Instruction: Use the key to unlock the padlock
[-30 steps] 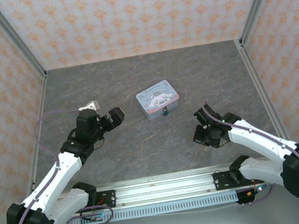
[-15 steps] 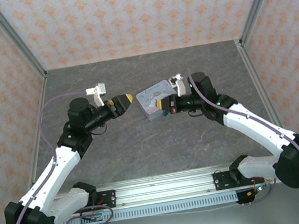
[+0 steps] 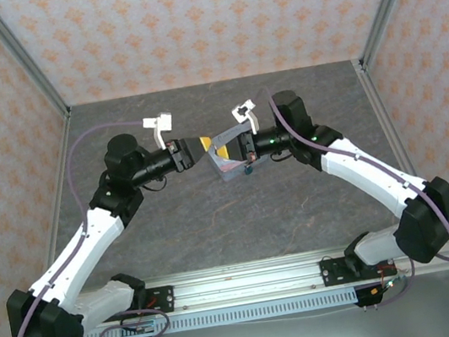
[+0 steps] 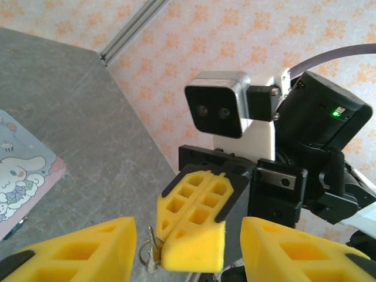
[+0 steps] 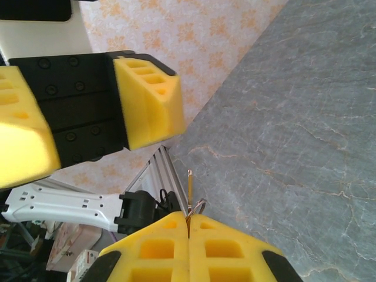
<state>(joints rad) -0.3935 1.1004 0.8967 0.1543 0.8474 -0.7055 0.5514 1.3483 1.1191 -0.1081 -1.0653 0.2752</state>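
Overhead, the left gripper (image 3: 203, 145) and right gripper (image 3: 222, 146) were found nearly tip to tip, raised over the pale blue tin (image 3: 238, 164) on the grey table (image 3: 300, 105). The left gripper stood wide apart and held nothing; its yellow fingers (image 4: 82, 249) flanked the other tool's tips in the left wrist view. The right gripper was pressed fully together, pad against pad, clamping the key (image 5: 190, 188). The thin blade of the key projected straight out beyond the fingertips toward the opposing tool, and a small key ring (image 4: 148, 254) hung at the side of the pinch. The padlock (image 3: 248, 170) sat below and slightly behind the right gripper's tips, at the tin's near edge, clear of both tools. Whether the padlock touched the tin could not be determined.
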